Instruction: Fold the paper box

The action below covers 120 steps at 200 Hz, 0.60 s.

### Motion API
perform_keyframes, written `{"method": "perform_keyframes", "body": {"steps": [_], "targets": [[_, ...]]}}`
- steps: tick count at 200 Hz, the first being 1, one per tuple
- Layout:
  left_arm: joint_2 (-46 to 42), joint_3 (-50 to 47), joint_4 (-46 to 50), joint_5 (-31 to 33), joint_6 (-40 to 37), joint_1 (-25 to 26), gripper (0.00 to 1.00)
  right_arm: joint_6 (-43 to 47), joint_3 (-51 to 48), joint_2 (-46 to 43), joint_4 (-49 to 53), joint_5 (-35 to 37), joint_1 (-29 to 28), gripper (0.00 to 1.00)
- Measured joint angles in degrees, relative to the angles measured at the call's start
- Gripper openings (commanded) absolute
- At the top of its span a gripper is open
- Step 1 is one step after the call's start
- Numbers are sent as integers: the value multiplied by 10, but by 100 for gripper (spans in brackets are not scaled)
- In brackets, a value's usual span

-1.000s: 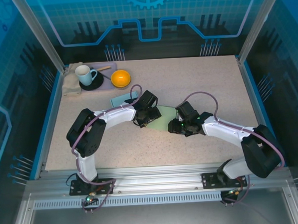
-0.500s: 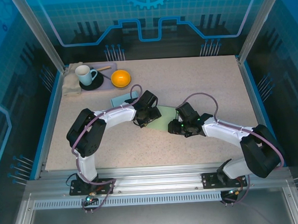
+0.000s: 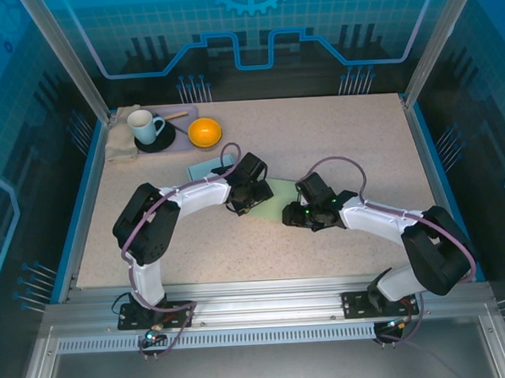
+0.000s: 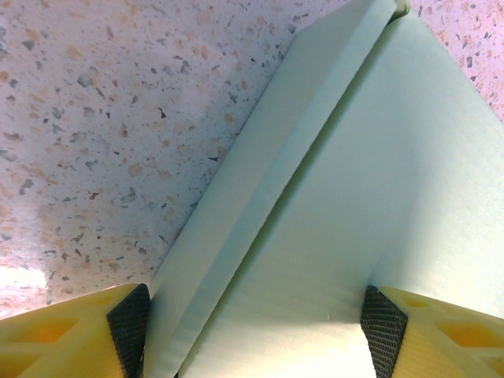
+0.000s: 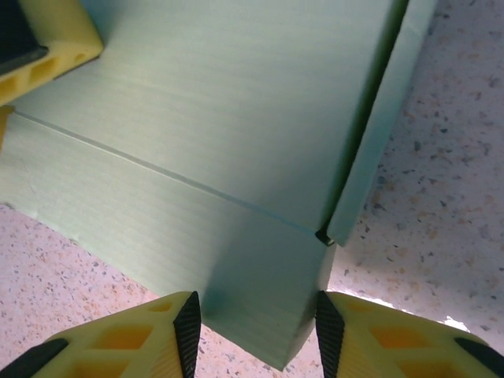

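The pale green paper box [image 3: 280,196] lies near the centre of the speckled table [image 3: 334,134], pinched between both arms. The left pincer [image 4: 256,331] grasps its 9 o'clock side, pads on either side of a folded flap, while the right pincer [image 5: 256,331] grasps a corner panel at its 3 o'clock side. At 11 o'clock on the table stand a light blue mug [image 3: 143,125] and an orange bowl [image 3: 205,132].

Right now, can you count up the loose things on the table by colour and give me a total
Pale green: 1, the paper box
Orange: 1, the bowl
Black: 1, the saucer under the mug
Beige: 1, the cloth
Light blue: 2, the mug and the flat sheet beside the left arm
Purple: 1, the mat
Light brown: 1, the wooden utensil
Total: 8
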State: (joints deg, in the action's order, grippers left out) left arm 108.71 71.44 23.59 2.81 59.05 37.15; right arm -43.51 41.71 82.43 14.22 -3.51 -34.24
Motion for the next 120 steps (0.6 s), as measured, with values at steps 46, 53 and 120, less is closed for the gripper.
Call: {"method": "perform_keyframes", "body": {"steps": [46, 53, 120], "targets": [[0, 0, -2, 4, 0, 0, 74, 7, 0, 3, -4, 1, 0, 40], [0, 0, -2, 4, 0, 0, 74, 10, 0, 3, -4, 1, 0, 39], [0, -2, -4, 4, 6, 0, 74, 42, -5, 3, -7, 18, 0, 33]]}}
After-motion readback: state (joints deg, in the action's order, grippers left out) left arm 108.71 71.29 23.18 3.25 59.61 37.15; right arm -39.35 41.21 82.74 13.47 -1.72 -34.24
